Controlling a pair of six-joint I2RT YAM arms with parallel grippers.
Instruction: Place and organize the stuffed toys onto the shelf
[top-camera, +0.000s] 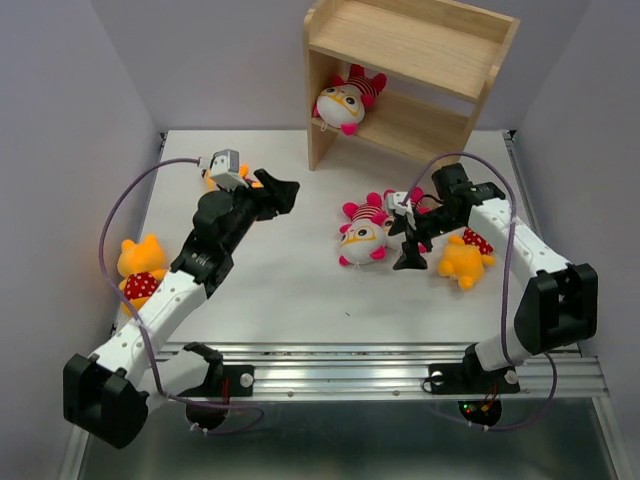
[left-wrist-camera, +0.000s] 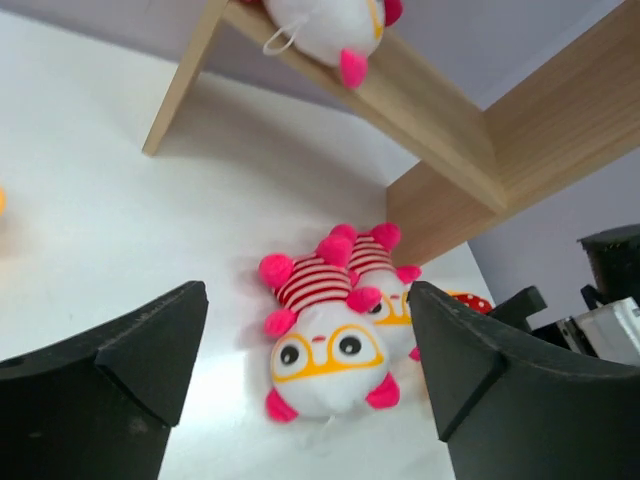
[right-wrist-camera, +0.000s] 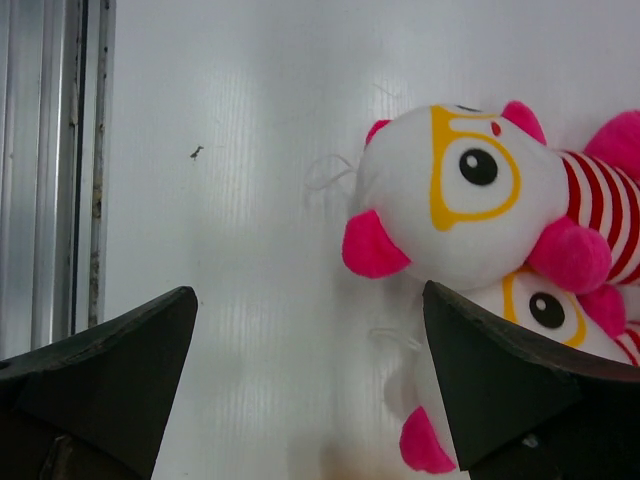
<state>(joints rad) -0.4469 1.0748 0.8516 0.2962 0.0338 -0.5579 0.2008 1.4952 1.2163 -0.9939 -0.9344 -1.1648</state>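
White table (top-camera: 300, 290): two striped plush toys (top-camera: 360, 240) at centre, judged soft, light, squashable; pinch round the head. Left hand (top-camera: 282, 190) and right hand (top-camera: 410, 252) both wide, empty.

the shelf (top-camera: 420, 40) is pale bare wood, smooth and matt, with fine grain showing. the striped toys (top-camera: 362, 235) and orange toys (top-camera: 140, 262) are soft plush cloth with a short nap. the table (top-camera: 290, 300) is white, matt and faintly ribbed. the rail (top-camera: 350, 365) at its near edge is dull brushed metal. the fingers (left-wrist-camera: 130, 390) are black matt plastic, the arms (top-camera: 165, 295) white and black plastic with a slight sheen.
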